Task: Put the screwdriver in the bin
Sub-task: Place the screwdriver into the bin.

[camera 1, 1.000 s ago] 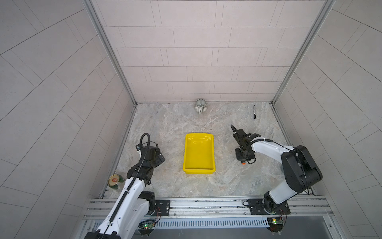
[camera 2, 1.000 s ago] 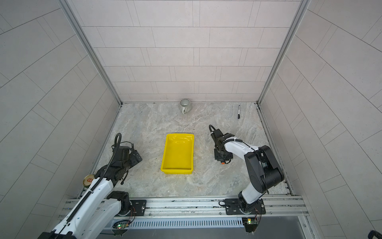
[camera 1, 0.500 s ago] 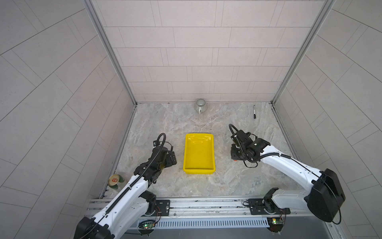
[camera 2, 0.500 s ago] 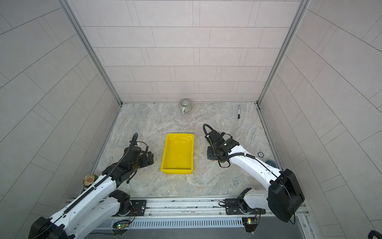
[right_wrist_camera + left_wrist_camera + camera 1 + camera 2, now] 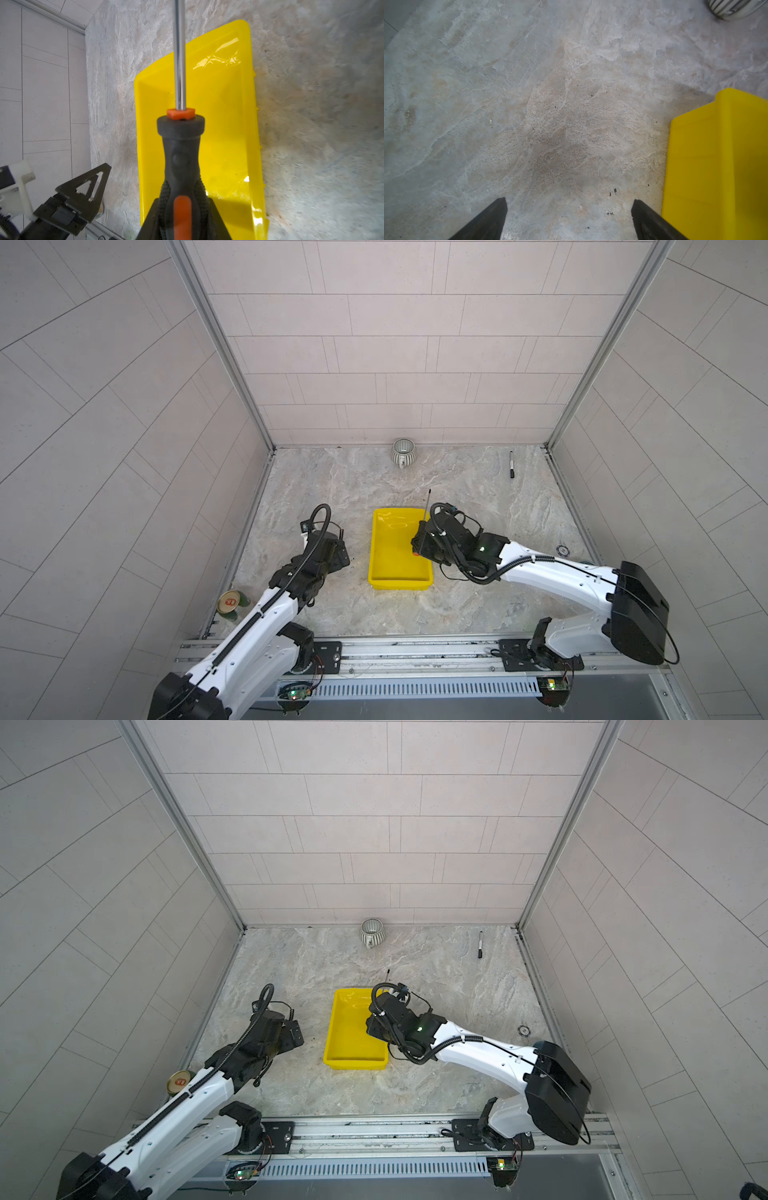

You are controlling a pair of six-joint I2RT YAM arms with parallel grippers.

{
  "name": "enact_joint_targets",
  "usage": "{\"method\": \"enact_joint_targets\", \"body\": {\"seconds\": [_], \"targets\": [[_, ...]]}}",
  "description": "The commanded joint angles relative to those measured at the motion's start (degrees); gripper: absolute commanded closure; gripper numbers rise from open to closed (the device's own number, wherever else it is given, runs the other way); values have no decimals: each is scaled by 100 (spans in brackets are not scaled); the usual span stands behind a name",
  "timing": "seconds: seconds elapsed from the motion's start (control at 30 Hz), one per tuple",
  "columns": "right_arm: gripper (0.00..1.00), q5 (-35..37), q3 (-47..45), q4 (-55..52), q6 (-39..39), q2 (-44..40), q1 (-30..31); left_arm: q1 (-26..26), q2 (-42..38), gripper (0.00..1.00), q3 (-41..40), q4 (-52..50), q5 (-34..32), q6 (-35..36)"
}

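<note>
Your right gripper (image 5: pixel 182 209), clenched on the screwdriver (image 5: pixel 180 145), has swung it over the bin (image 5: pixel 230 124), seemingly clear for release.

The floor of the bin (image 5: pixel 394 560) is bare and the room above it is open. Over its right wall hangs the right hand (image 5: pixel 420 545), closed around the screwdriver (image 5: pixel 181 143). The left hand (image 5: pixel 569 207), fingers spread, is just beside the bin's left wall, over bare surface (image 5: pixel 478 497). The mug (image 5: pixel 403 452) and the marker (image 5: pixel 510 464) lie well apart, at the back.
</note>
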Motion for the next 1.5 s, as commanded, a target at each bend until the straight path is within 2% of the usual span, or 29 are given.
{"method": "enact_joint_targets", "body": {"seconds": [0.0, 0.1, 0.37, 0.63, 0.87, 0.97, 1.13, 1.2, 1.3, 1.47], "targets": [[94, -45, 245, 449, 414, 347, 140, -11, -185, 0, -141, 6, -178, -70], [94, -150, 434, 460, 493, 733, 325, -13, -456, 0, -176, -47, -263, -103], [94, -381, 880, 456, 468, 1511, 628, -13, -329, 0, -134, -66, -299, -106], [93, -568, 1059, 525, 383, 2003, 633, -10, -361, 0, -143, -20, -220, -84], [86, -635, 1319, 367, 233, 2242, 642, -13, -433, 0, -161, -28, -242, -99], [78, -467, 1467, 3, 110, 2154, 659, -13, -456, 0, -160, -83, -309, -113], [52, -424, 1357, -75, 84, 1893, 650, -13, -433, 0, -145, -83, -259, -98], [45, -383, 1240, -52, 140, 1729, 651, -11, -422, 0, -143, -78, -326, -112], [44, -290, 1164, -101, -29, 1367, 653, -13, -374, 0, -136, -47, -247, -105], [44, 709, 891, -857, -794, 113, 655, -13, -300, 0, -129, -16, -196, -89]]}}
